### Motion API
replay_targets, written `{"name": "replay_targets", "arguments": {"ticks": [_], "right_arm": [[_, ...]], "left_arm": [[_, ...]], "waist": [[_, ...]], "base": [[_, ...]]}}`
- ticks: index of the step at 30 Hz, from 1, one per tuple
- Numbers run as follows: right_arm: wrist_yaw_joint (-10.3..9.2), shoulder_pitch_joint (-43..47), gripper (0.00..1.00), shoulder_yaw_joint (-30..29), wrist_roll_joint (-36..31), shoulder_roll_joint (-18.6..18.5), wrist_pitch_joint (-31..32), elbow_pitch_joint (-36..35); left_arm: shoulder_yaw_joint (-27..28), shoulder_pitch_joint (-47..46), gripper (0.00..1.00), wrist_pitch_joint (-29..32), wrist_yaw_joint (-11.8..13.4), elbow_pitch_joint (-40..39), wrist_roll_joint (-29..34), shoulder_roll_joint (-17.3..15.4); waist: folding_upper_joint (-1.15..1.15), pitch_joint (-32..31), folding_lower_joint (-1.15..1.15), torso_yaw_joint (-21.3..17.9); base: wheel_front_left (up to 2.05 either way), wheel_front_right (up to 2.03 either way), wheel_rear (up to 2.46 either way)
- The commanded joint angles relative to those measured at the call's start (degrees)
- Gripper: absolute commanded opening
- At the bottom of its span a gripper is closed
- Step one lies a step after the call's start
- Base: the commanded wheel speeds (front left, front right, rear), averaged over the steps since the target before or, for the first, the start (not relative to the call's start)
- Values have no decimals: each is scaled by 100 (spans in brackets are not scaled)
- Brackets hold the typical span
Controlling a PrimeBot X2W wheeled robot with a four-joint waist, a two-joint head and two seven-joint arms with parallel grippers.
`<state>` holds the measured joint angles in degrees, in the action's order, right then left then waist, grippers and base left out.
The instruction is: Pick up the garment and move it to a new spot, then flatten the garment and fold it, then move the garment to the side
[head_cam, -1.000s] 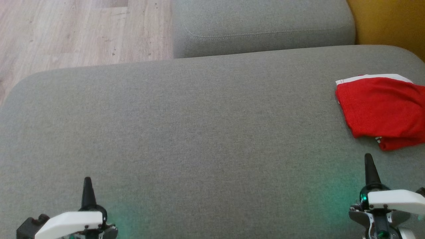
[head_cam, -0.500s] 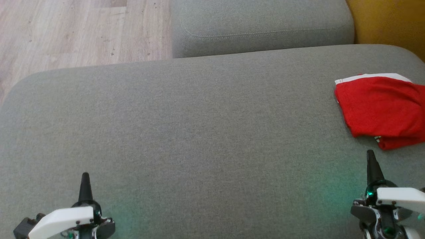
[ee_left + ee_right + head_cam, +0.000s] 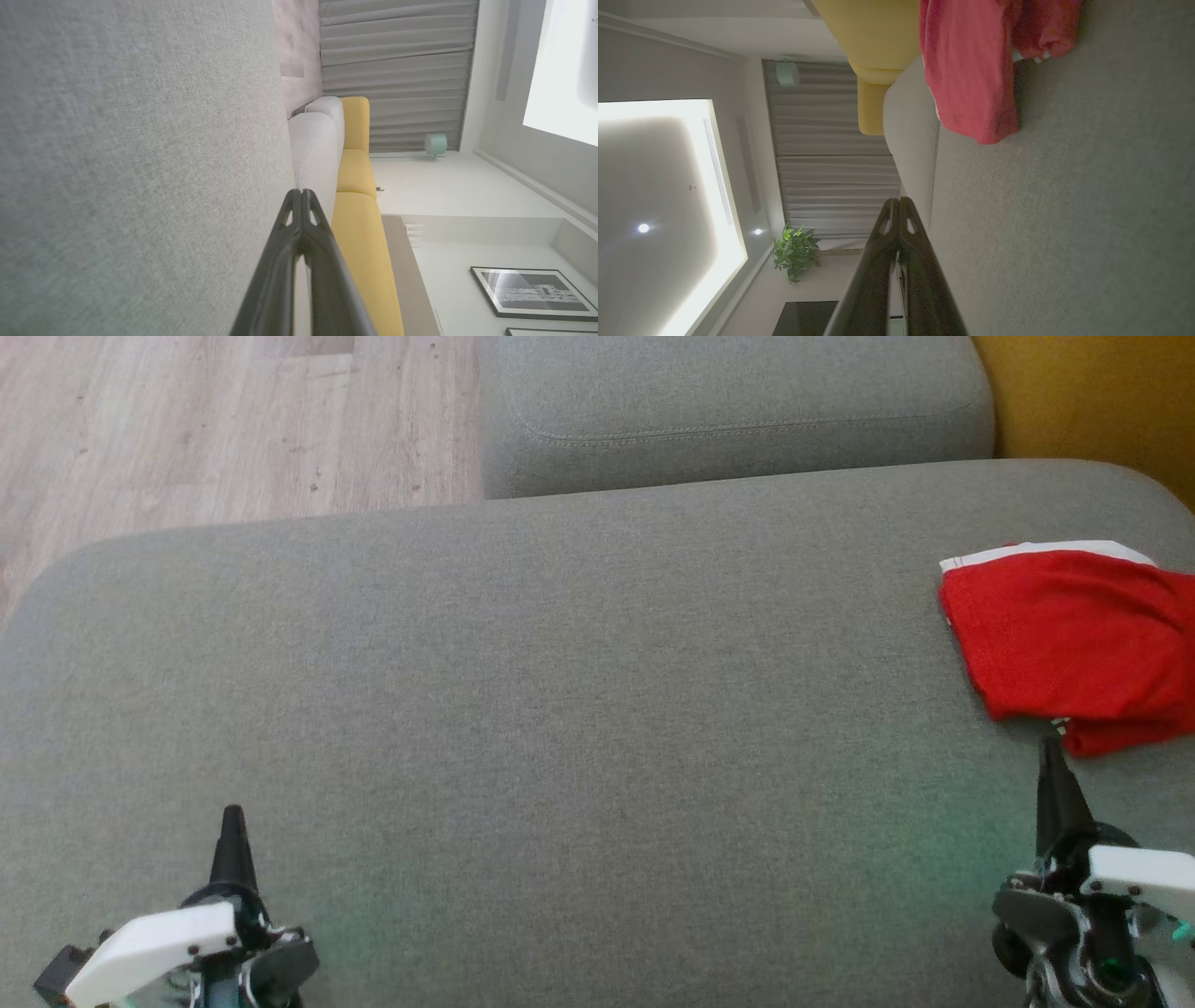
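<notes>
Your garment (image 3: 1074,644) lies folded at the cushion (image 3: 560,709)'s right end, so the task looks done; left hand (image 3: 231,819), well away from it, and right hand (image 3: 1049,753), at its near edge, are closed, empty.

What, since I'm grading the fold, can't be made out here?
- Red garment, head view: right side cut off by frame edge.
- Right wrist view: part of it cut off at the top edge.
- Lower layers: hidden under the top layer.
- White bit at near edge: too small to identify.
</notes>
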<state>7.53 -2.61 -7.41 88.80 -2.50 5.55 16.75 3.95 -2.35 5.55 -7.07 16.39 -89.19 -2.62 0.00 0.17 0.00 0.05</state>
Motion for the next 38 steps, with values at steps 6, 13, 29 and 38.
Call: {"name": "replay_targets", "arguments": {"ticks": [6,13,29,38], "right_arm": [[-4,-358,0,88,336,-38,94,-272],[-4,-358,0,88,336,-38,94,-272],[-4,-358,0,88,336,-38,94,-272],[-4,-358,0,89,337,-38,94,-272]], "left_arm": [[258,-385,0,94,-42,-232,-297,-26],[258,-385,0,94,-42,-232,-297,-26],[257,-385,0,94,-42,-233,-297,-26],[257,-385,0,93,-42,-233,-297,-26]], "waist": [[0,1,0,-5],[0,1,0,-5],[0,1,0,-5],[0,1,0,-5]], "base": [[0,0,0],[0,0,0],[0,0,0],[0,0,0]]}}
